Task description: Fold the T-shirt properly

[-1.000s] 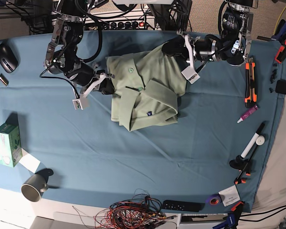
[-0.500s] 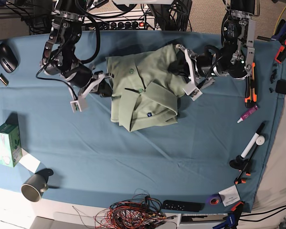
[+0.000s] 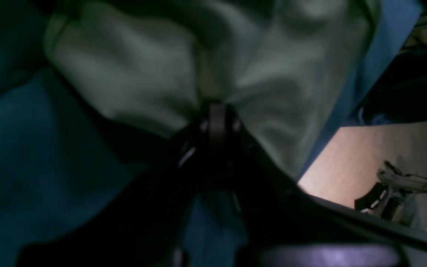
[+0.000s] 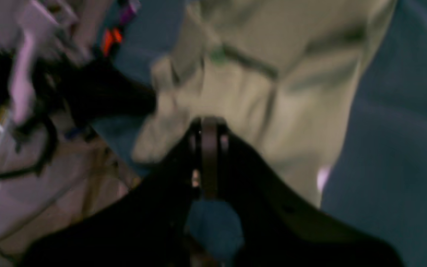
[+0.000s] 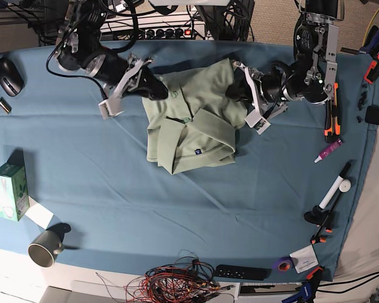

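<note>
The pale green T-shirt (image 5: 191,123) lies partly folded on the teal table cloth (image 5: 114,189), collar and small dark label facing up. In the base view my left gripper (image 5: 235,89) is at the shirt's upper right edge. Its wrist view shows the gripper (image 3: 217,109) shut, with green fabric (image 3: 132,70) gathered at the tips. My right gripper (image 5: 158,88) sits at the shirt's upper left corner. In the right wrist view this gripper (image 4: 209,126) is shut against bunched shirt cloth (image 4: 243,92).
A black mouse (image 5: 8,74), a green box (image 5: 10,191) and a mug (image 5: 45,247) sit along the left side. An orange knife (image 5: 331,107), a marker (image 5: 328,150) and a white pen (image 5: 335,189) lie at the right. Tangled wires (image 5: 177,284) and a remote (image 5: 242,272) line the front edge.
The right arm has swung up from the shirt's left edge to its upper left corner. The left arm dropped slightly toward the shirt's right side and now holds still.
</note>
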